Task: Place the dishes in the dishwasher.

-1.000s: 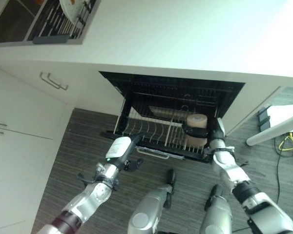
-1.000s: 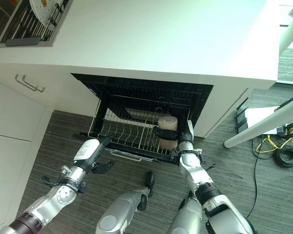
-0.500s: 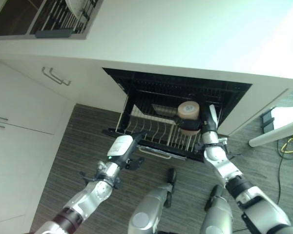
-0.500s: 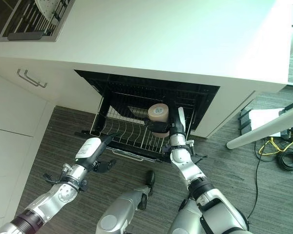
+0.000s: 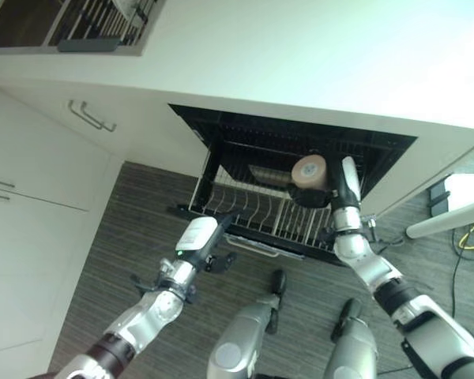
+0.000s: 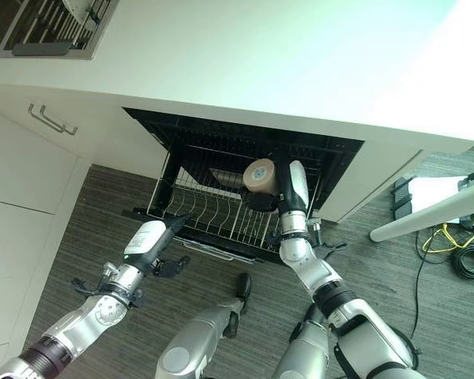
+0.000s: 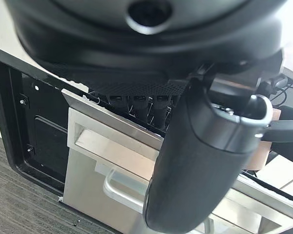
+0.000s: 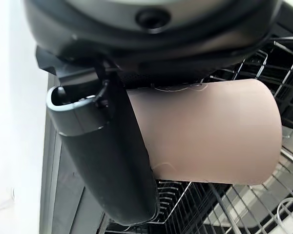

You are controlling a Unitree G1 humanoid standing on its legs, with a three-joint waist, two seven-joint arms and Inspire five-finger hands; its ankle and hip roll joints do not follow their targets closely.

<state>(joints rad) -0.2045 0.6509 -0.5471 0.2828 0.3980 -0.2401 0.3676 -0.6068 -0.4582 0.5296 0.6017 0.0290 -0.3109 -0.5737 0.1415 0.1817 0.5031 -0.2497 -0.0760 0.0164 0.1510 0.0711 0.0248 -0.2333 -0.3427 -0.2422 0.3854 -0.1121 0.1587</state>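
One plain tan cup [image 8: 205, 131], cylindrical, clamped sideways in the right hand [image 6: 288, 189] over the dishwasher's one pulled-out wire rack [image 6: 213, 215]; left hand [image 6: 146, 245] fingers straight, holding nothing.

- One tan cup [image 5: 308, 170]
- One open dishwasher [image 5: 379, 150]
- One wire rack [image 5: 245, 212]
- Two robot hands: left hand [image 5: 199, 241], right hand [image 5: 340, 185]
- Several cabinet handles [image 5: 87, 118]
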